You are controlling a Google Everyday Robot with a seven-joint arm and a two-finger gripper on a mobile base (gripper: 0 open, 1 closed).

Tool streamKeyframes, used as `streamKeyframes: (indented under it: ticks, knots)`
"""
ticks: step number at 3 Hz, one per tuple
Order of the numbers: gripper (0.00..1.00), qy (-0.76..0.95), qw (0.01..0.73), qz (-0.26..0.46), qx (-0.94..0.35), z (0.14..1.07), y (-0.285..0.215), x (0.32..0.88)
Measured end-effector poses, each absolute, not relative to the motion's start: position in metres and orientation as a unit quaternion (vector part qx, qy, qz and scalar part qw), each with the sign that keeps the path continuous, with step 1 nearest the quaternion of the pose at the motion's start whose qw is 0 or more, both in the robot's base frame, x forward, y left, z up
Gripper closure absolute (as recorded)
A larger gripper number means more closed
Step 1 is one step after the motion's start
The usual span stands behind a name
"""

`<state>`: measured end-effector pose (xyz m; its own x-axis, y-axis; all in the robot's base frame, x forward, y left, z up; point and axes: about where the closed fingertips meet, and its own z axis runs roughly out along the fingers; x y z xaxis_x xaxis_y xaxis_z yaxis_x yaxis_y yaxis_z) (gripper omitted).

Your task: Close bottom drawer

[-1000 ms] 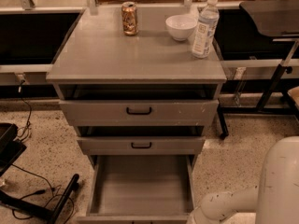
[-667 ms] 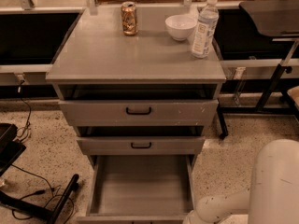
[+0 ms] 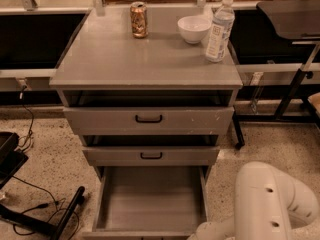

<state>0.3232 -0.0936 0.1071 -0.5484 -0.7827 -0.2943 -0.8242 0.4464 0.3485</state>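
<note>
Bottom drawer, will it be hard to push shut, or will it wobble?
The bottom drawer looks empty, so probably light to push. It's pulled far out yet sits straight, so it should slide without wobbling. The hand is out of view; only the arm shows, bottom right.

Soda can (image 3: 139,19): cabinet top (image 3: 120,61), rear centre-left
White bowl (image 3: 194,29): cabinet top, rear right
Water bottle (image 3: 219,30): cabinet top, right edge, upright

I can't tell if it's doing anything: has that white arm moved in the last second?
Yes. The white arm has shifted left, toward the open bottom drawer, judged against the unmoved grey cabinet. Its pincer is out of view, below the frame.
</note>
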Motion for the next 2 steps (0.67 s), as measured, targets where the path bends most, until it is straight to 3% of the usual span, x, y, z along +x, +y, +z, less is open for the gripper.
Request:
streamKeyframes:
  ticks: [2]
  knots:
    - [1.0, 0.848, 0.069, 0.213, -0.481, 0.0629, -0.0834, 0.3386]
